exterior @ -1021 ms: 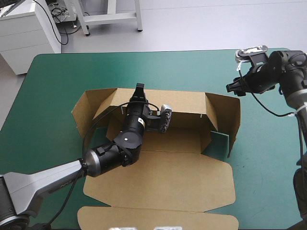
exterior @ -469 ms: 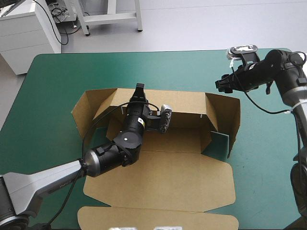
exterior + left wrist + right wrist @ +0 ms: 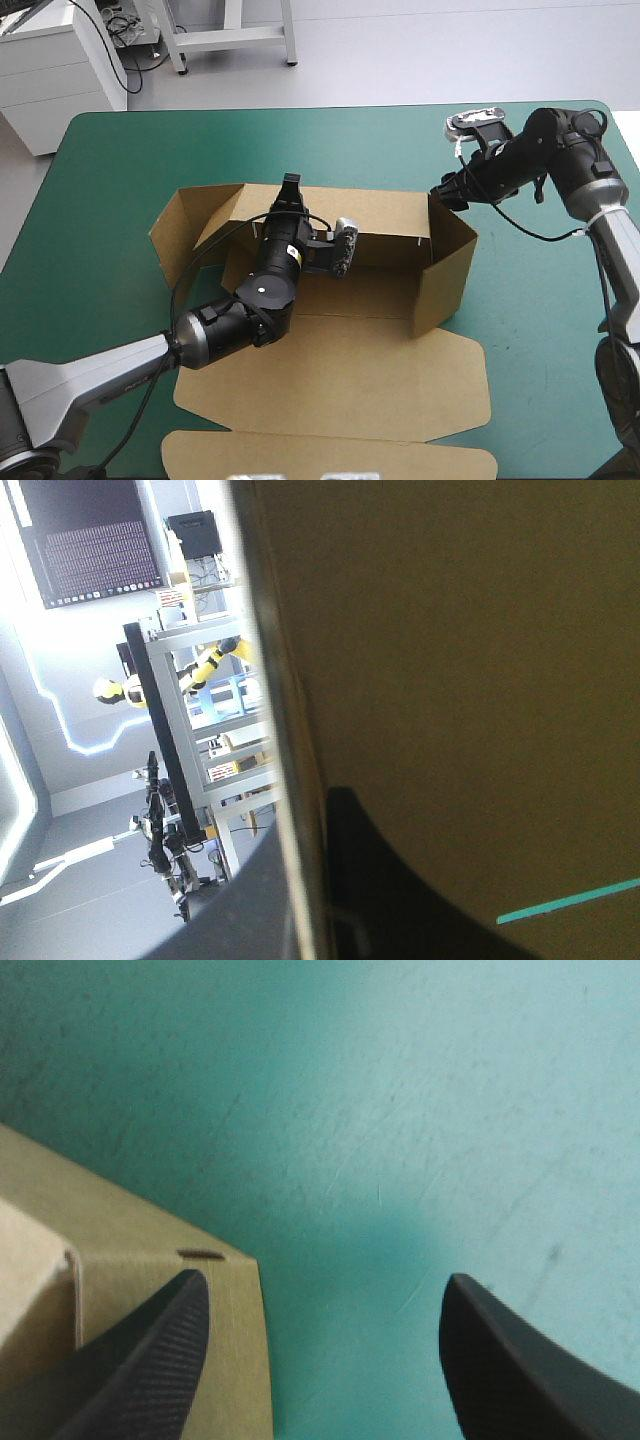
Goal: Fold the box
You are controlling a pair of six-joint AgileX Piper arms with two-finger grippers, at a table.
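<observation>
The brown box (image 3: pixel 340 345) sits in the middle of the teal-green table (image 3: pixel 120 180). Its back wall (image 3: pixel 385 215) stands up. The right side wall (image 3: pixel 445 275) is up too. The left flap (image 3: pixel 185 225) leans outward, and the lid (image 3: pixel 330 385) lies flat at the near side.

The board looks light and stiff. It probably bends easily only along its creases and may spring back if let go. A good place to hold it is a wall's thin top edge, near a corner.

The left gripper (image 3: pixel 290 190) pinches the top edge of the back wall, one black finger on each side. The right gripper (image 3: pixel 322 1290) has its fingers spread wide and holds nothing. It hangs over the box's far right corner.
</observation>
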